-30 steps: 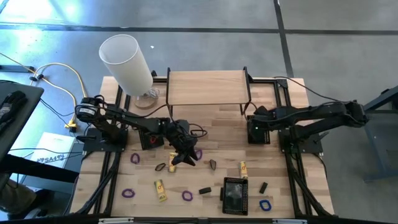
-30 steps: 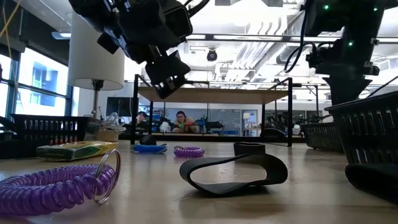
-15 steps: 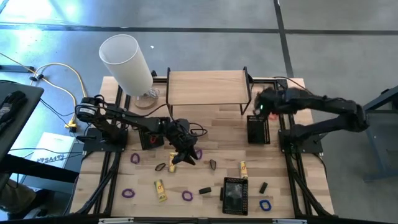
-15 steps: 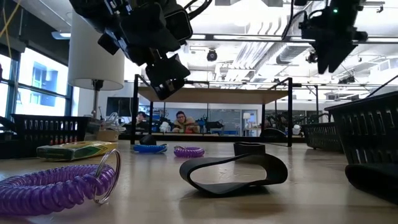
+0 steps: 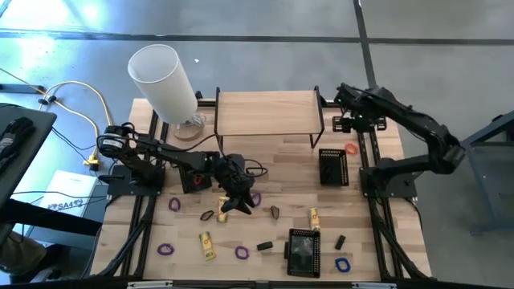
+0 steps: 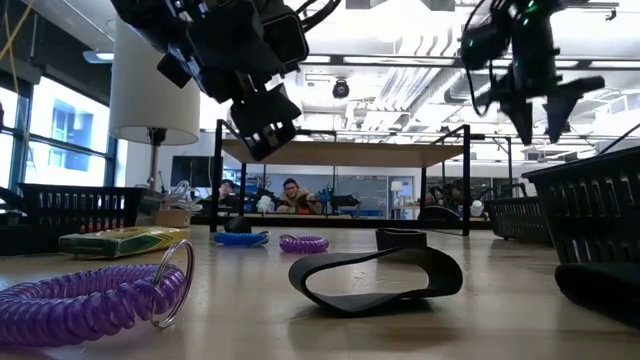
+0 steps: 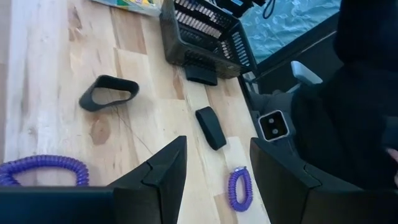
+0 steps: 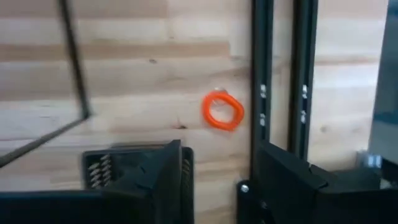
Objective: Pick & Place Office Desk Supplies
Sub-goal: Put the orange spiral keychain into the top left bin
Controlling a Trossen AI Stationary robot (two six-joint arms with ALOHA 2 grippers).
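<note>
- Wooden tabletop (image 5: 265, 160) carries scattered supplies, a small raised shelf (image 5: 265, 112) at the back and a white cylinder (image 5: 163, 80) at the back left
- Left gripper (image 5: 233, 201) hangs above the table's middle, fingers apart and empty; its wrist view looks down on a black loop (image 7: 109, 93), a black block (image 7: 211, 127) and 2 purple coils (image 7: 239, 188)
- Right gripper (image 5: 351, 122) is raised at the back right beside the shelf, fingers spread and empty; below it lie an orange ring (image 8: 222, 111) and a mesh tray (image 5: 333, 166), near each other but apart
- Yellow pieces (image 5: 207, 245), more purple coils and a blue loop (image 5: 343, 264) lie toward the front, around a second tray (image 5: 303, 250)
- Judged step: the right arm seems to be lining up on the ring
- To do it well: centre 1 finger inside the ring and 1 outside, come straight down, stay clear of the frame rail (image 8: 261, 81) and the tray's wall, close only once the tips reach the wood
</note>
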